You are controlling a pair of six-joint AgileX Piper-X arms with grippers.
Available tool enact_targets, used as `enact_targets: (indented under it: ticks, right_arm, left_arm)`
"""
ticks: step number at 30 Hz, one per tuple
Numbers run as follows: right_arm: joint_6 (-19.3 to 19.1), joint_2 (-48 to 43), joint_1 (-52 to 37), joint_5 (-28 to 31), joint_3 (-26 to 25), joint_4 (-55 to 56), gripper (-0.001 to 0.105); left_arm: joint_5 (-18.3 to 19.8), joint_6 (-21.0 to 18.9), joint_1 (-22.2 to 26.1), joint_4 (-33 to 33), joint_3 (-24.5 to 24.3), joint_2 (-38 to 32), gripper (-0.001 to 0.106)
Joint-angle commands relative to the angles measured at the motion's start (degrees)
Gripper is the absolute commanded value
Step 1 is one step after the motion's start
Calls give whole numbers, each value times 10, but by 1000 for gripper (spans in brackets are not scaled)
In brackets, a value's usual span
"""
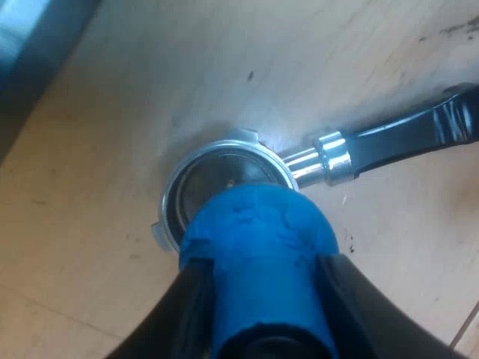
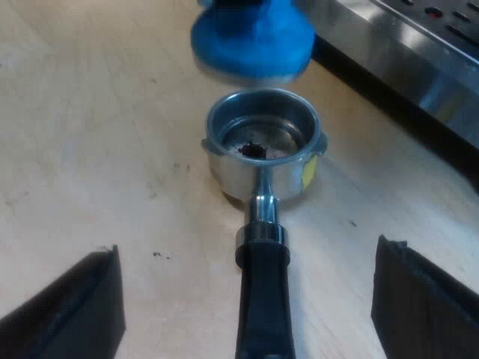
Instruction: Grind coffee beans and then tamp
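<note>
Black fingers of our left gripper are clamped on the sides of the round blue tamper, whose flat base hangs over the shiny metal holder lying on the pale wooden table. In the right wrist view the tamper sits above the basket's far rim, on the side away from the steel espresso machine. It is clear of the metal and not centred over the bowl. Our right gripper stands wide open, one black finger on each side of the holder's dark handle, touching nothing.

Inside the basket we see only a small dark clump of coffee grounds on bare metal, so we judge there is little to compress. Tamping is nonetheless the step in hand. To do it well, we should first bring the tamper toward the espresso machine until its base is concentric with the rim, checking both views. We should keep the base level, since a tilt could catch the rim and tip the holder, which appears to lie loose on the wood. Closing our right fingers on the handle before pressing would keep the basket from skating or rolling. Then we lower straight down and press evenly, without twisting.
</note>
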Motion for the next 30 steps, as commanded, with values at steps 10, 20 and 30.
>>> enact_targets:
  ticks: [10, 20, 30]
  right_arm:
    - [-6, -3, 0, 4, 1, -7, 71]
    - [-6, -3, 0, 4, 1, -7, 71]
    - [-6, -3, 0, 4, 1, -7, 71]
  left_arm:
    - [-5, -5, -2, -18, -6, 38, 0]
    - [-6, -9, -2, -30, -6, 67, 0]
    - [-13, -9, -2, -40, -4, 71, 0]
